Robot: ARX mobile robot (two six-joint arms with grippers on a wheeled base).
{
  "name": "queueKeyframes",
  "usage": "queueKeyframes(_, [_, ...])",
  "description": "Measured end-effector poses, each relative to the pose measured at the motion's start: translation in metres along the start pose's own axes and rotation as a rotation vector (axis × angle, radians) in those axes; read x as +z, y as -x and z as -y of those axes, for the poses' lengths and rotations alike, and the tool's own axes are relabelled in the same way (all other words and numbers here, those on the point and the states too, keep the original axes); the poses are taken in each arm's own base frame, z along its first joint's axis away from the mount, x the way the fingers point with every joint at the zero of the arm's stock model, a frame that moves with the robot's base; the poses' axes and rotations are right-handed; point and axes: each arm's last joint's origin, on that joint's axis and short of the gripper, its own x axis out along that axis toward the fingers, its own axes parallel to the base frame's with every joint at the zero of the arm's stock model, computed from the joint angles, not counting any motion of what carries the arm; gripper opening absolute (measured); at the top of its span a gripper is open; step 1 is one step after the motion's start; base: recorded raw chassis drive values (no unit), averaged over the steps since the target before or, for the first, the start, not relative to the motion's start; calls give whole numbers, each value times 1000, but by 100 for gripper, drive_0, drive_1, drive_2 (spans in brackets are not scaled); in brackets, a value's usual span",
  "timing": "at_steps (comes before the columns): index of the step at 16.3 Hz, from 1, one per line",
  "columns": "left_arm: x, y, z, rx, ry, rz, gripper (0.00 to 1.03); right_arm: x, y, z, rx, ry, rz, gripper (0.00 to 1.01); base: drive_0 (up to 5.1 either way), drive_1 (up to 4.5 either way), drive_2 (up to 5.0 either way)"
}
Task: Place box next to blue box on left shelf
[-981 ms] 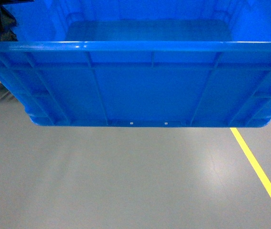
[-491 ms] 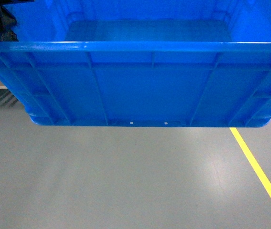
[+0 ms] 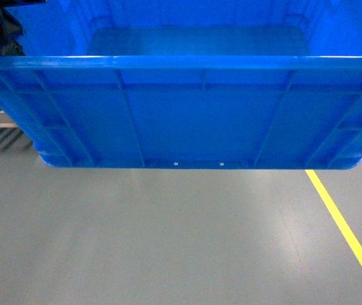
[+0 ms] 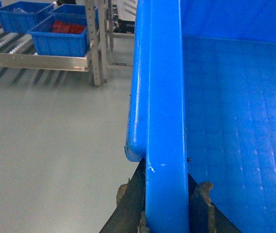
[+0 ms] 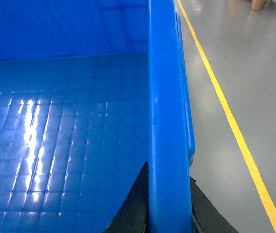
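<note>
The floor [image 3: 168,241] is wide and grey, with a yellow line [image 3: 343,222] on the right side.

The box [image 3: 200,114] is big and blue. It hangs in the air above the floor and fills most of the head view. It is empty inside.

The left shelf [image 4: 36,60] is well apart from the box, off to the left. It has a shiny front rail and rows of little rollers. A small blue box [image 4: 60,36] with something red in it sits there, with more blue boxes behind it.

The left claw [image 4: 164,204] is shut on the left rim of the box, one finger on each side of the wall. The right claw [image 5: 169,199] pinches the right rim the same way.

The box is not on the shelf yet. I think it could slip, because each claw holds only a thin bit of smooth rim. If one arm goes faster, the box could tip or twist. It could also bump the shelf rail if it comes in too low.
</note>
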Motion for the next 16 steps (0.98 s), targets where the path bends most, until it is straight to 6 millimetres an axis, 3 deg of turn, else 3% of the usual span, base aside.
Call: queueKeyframes(16, [0, 0, 0, 1, 0, -1, 8, 0, 0, 0, 1, -1, 0, 7, -6, 411, -423])
